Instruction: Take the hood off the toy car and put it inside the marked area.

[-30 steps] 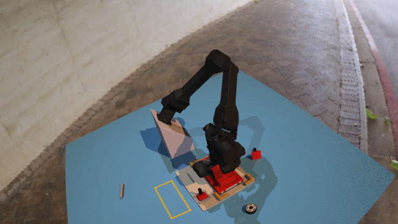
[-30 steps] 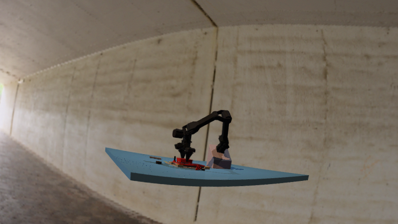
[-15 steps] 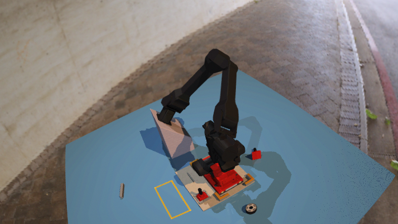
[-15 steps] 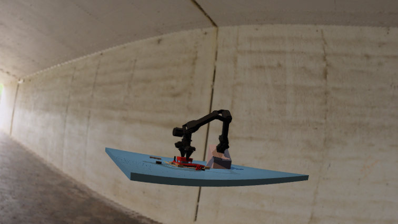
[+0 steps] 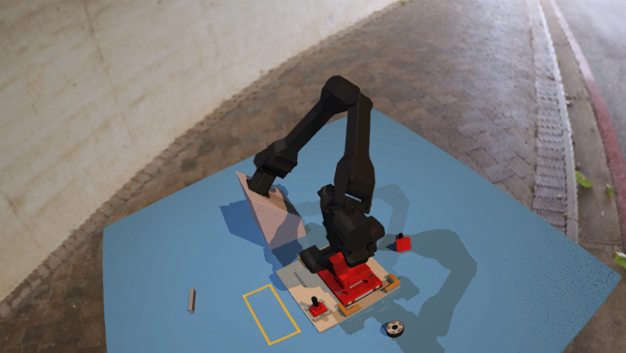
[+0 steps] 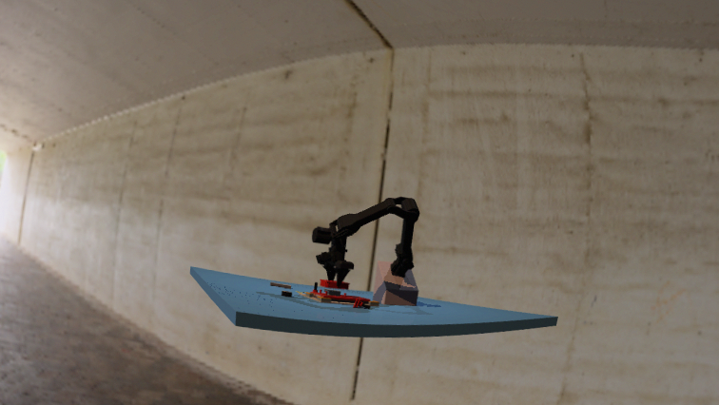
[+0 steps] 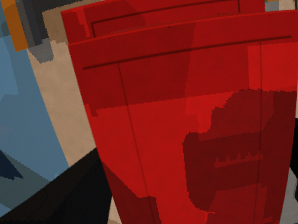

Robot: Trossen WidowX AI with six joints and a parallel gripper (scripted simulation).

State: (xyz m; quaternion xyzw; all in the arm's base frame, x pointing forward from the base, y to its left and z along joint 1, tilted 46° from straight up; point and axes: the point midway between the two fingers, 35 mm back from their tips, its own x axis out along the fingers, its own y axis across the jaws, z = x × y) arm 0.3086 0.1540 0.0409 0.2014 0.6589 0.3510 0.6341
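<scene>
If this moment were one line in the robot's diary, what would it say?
gripper: shut on red hood | hood: lifted off toy car | yellow marked area: no hood inside yet

No text, label, brand, number or sign can be read in any view; the faint embossed marks on the red hood (image 7: 226, 159) in the wrist view are too blurred to make out
</scene>
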